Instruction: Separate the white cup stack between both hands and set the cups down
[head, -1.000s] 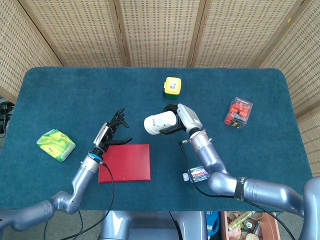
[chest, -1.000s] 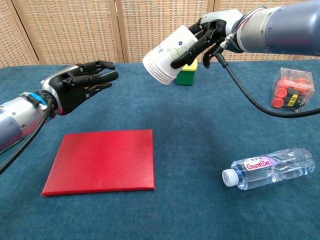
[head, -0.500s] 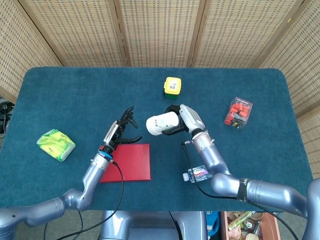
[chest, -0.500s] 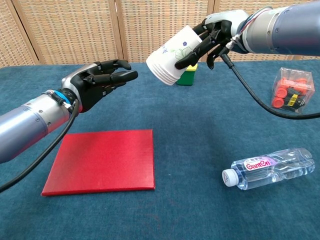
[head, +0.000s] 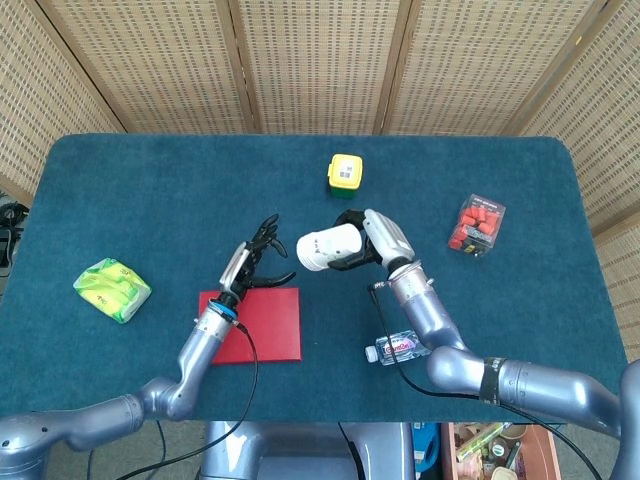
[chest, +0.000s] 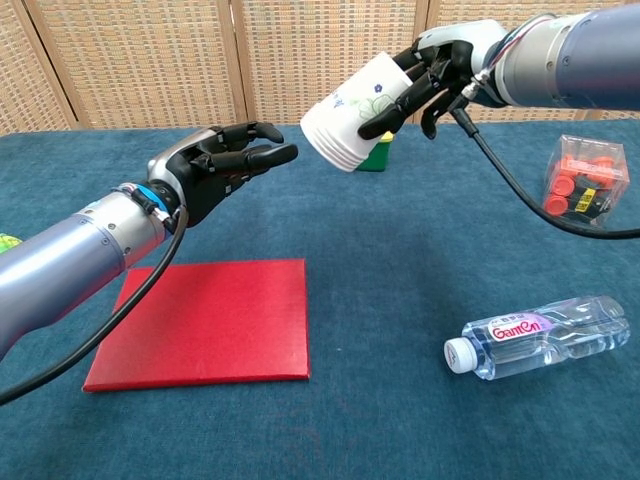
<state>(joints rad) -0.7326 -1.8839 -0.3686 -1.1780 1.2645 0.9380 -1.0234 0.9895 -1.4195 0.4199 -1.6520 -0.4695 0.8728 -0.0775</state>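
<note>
My right hand (chest: 425, 75) is gripping the cups (chest: 350, 113), fingers clamped around them. My left hand (chest: 215, 165) is hovering just beside the cups, fingers apart.

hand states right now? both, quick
Left hand: open, holding nothing, fingers apart, just short of the cups.
Right hand: holding the white cup stack.

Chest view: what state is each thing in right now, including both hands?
White cup stack: tilted, held off the table.
Right robot hand: grips the stack.
Left robot hand: empty, fingers apart, not touching the stack.
Water bottle: on its side, capped.
Red book: flat, closed.
Clear box: closed, red pieces inside.
</note>
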